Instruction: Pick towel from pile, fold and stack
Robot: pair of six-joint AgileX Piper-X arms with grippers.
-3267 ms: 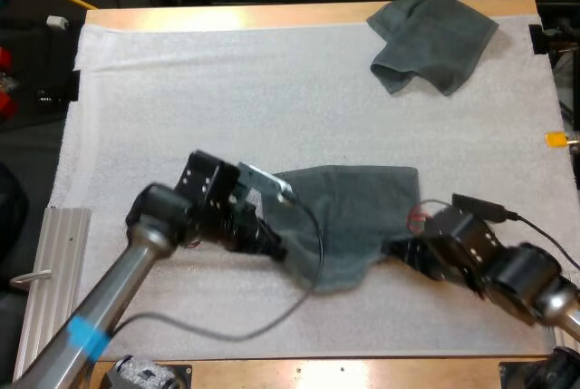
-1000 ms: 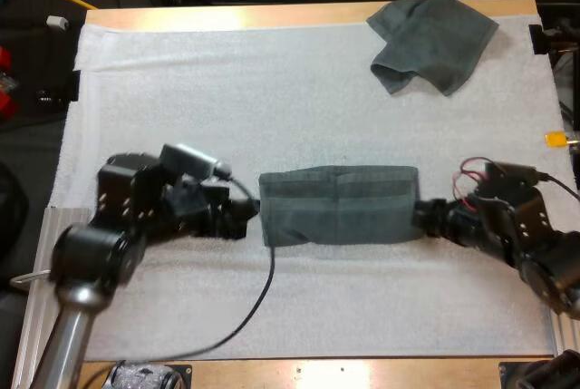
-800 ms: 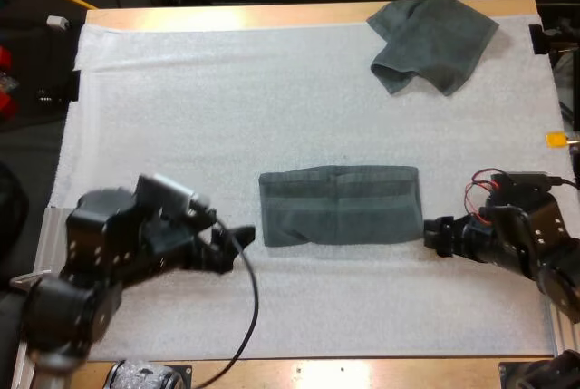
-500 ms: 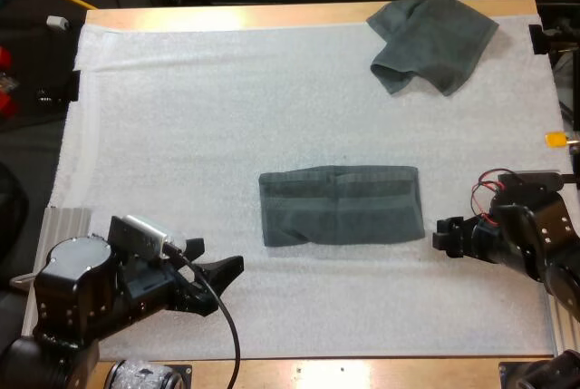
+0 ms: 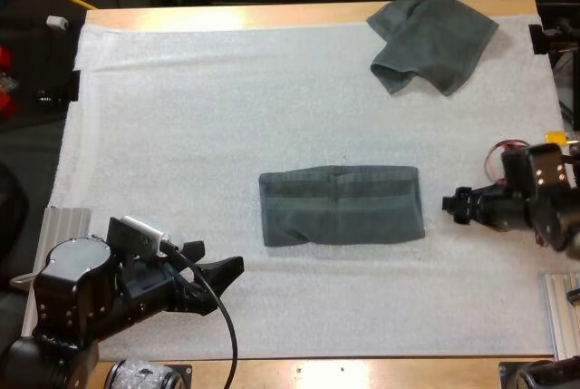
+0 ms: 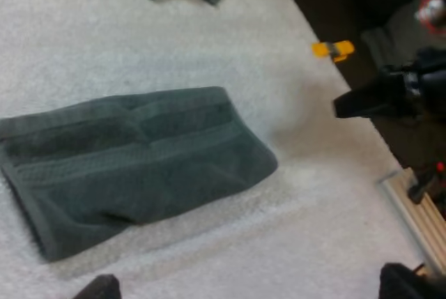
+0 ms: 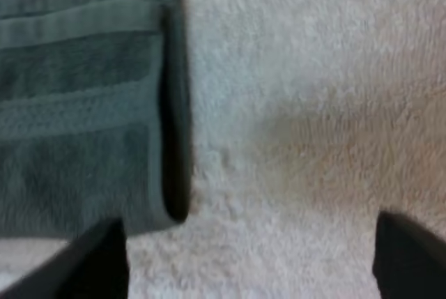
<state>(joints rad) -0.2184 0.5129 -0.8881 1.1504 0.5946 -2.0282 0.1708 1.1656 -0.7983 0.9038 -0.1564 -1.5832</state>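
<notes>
While my left gripper [image 5: 216,262] hangs released and empty over the near left of the white mat [image 5: 227,108], my right gripper [image 5: 450,205] is spread empty at the right. The mat covers a wooden table [image 5: 227,15]. Between the grippers, touching neither, lies the folded towel [image 5: 342,205]; a crumpled towel [image 5: 430,40] rests far right.
</notes>
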